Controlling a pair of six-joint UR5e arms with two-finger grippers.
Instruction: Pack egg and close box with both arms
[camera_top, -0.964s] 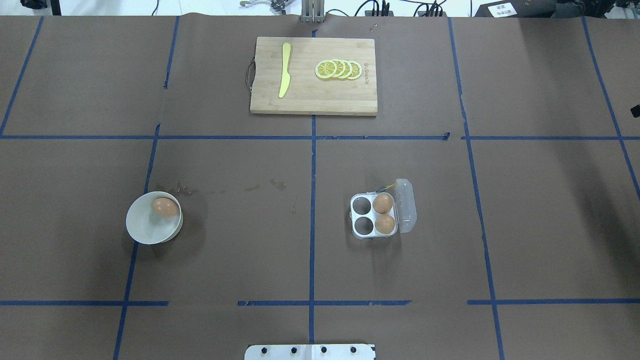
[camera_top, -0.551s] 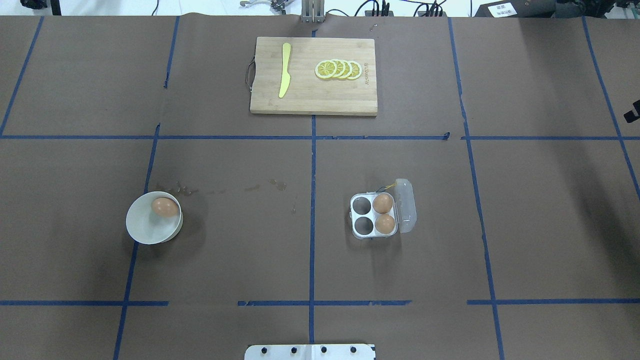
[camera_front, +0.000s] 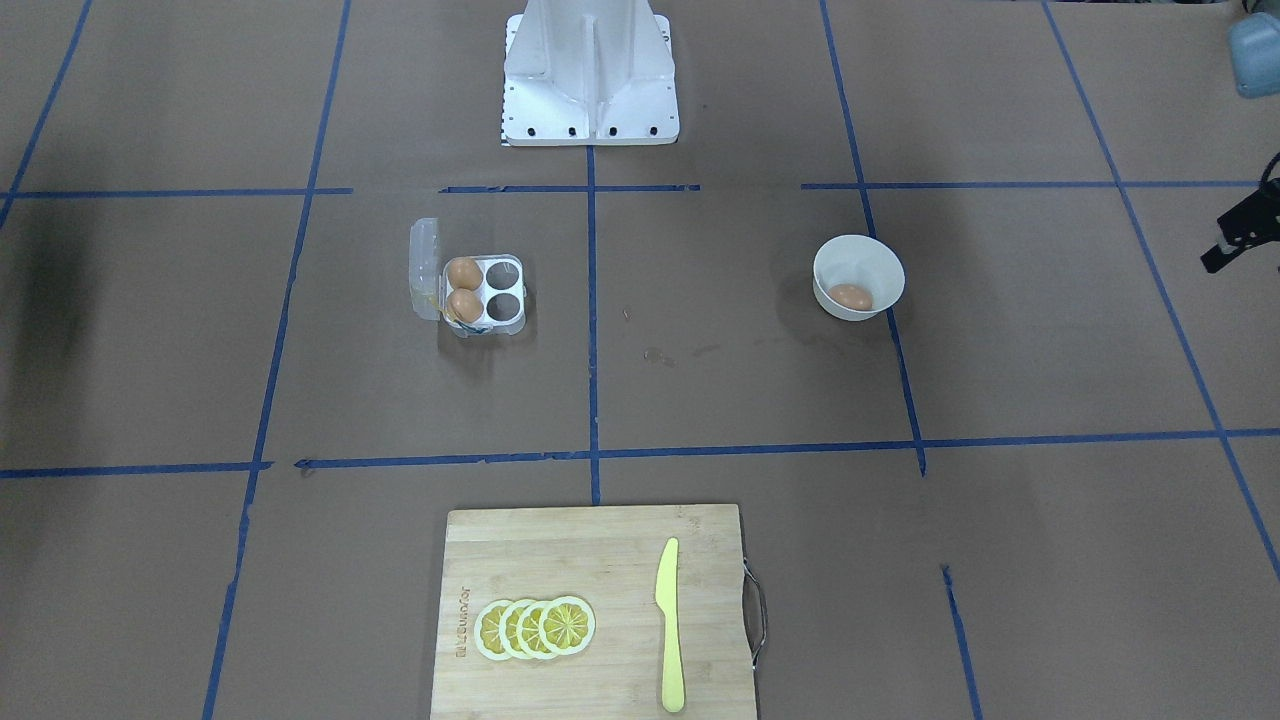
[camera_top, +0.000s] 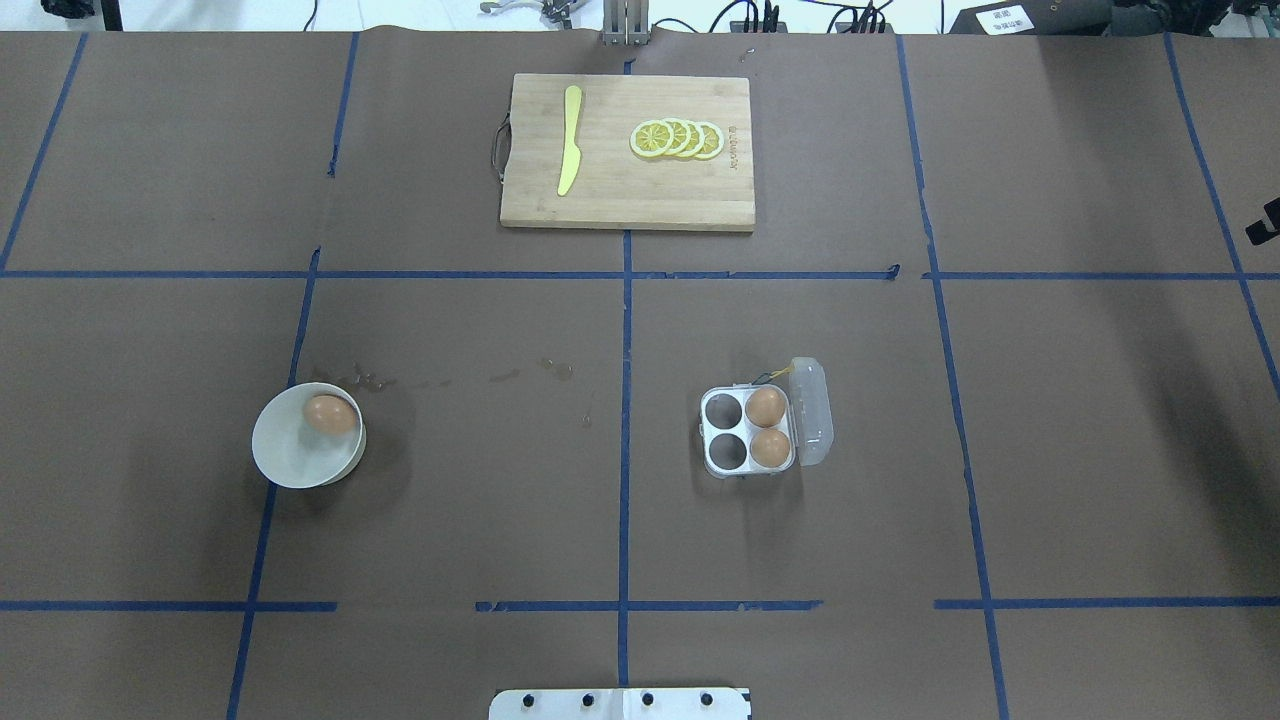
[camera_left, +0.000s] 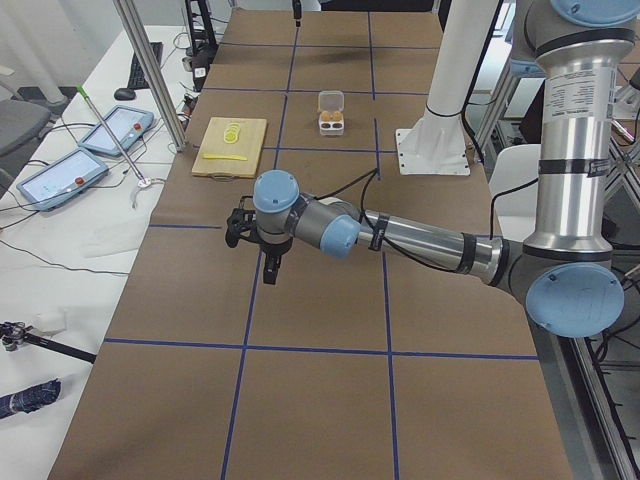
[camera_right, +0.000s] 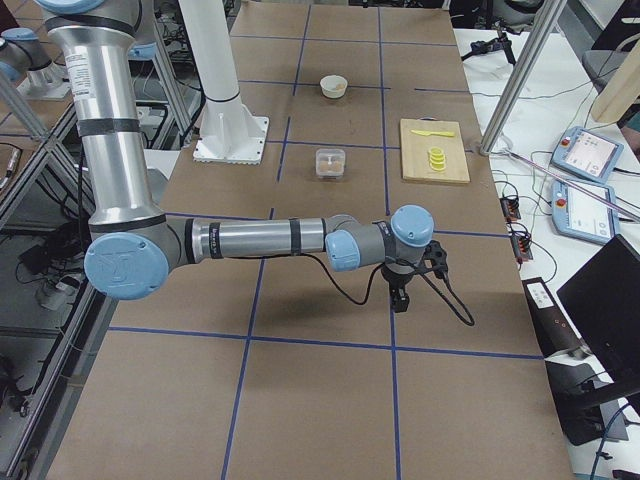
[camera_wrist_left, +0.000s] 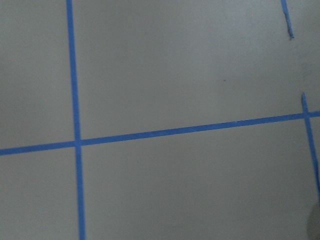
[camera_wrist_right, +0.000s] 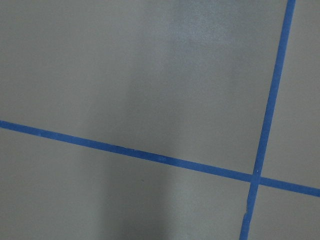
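Note:
One egg (camera_top: 331, 414) lies in the white bowl (camera_top: 275, 455) at the left of the table. The clear box (camera_top: 748, 430) stands right of centre with its lid (camera_top: 812, 412) open to the right. Two more eggs (camera_top: 765, 407) fill its right cells and the two left cells are empty. My right gripper (camera_top: 1265, 222) shows only as a black tip at the overhead's right edge, far from the box. My left gripper (camera_front: 1240, 235) shows at the front view's right edge, far from the bowl (camera_front: 858, 245). Both grippers are open. Both wrist views show only bare table.
A wooden cutting board (camera_top: 625, 190) at the far middle holds a yellow knife (camera_top: 569, 140) and lemon slices (camera_top: 678, 138). The white robot base (camera_top: 620, 703) is at the near edge. Blue tape lines cross the brown table cover.
The right gripper's tip has come slightly further in from the overhead's right edge. The egg, bowl and box have not moved.

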